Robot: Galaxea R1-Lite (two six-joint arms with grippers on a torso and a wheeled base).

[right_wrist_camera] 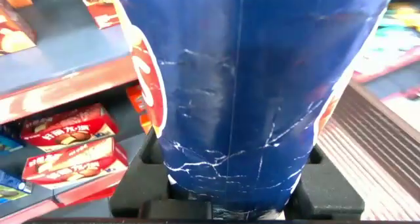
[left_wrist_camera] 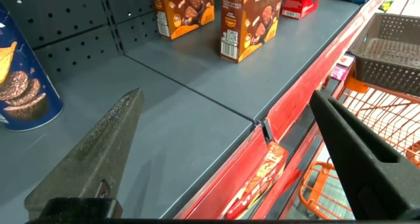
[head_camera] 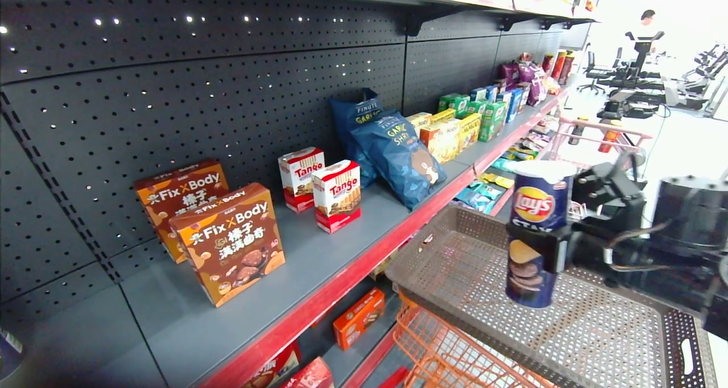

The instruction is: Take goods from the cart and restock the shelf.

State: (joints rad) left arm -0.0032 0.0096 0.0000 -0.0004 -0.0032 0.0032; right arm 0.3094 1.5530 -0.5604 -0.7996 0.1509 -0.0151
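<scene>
Head view: the right hand [head_camera: 546, 251] pinches a blue chips canister [head_camera: 537, 206] over the cart tray [head_camera: 455, 263], mid-transfer. The next move likely calls for carrying it left onto the shelf [head_camera: 318, 263], where the left hand [left_wrist_camera: 224, 96] hangs spread.

At the head view's upper right, the far shelf goods [head_camera: 529, 72] are too small to tell; the right wrist view's edge crops the chip can [right_wrist_camera: 249, 86].

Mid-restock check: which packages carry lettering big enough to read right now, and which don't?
Blue can: large logo lettering, legible.
Brown boxes: large front lettering, legible.
Red-and-white boxes: bold front word, legible.
Blue bags: white lettering, partly legible.
Far yellow and green boxes: too small to read.
</scene>
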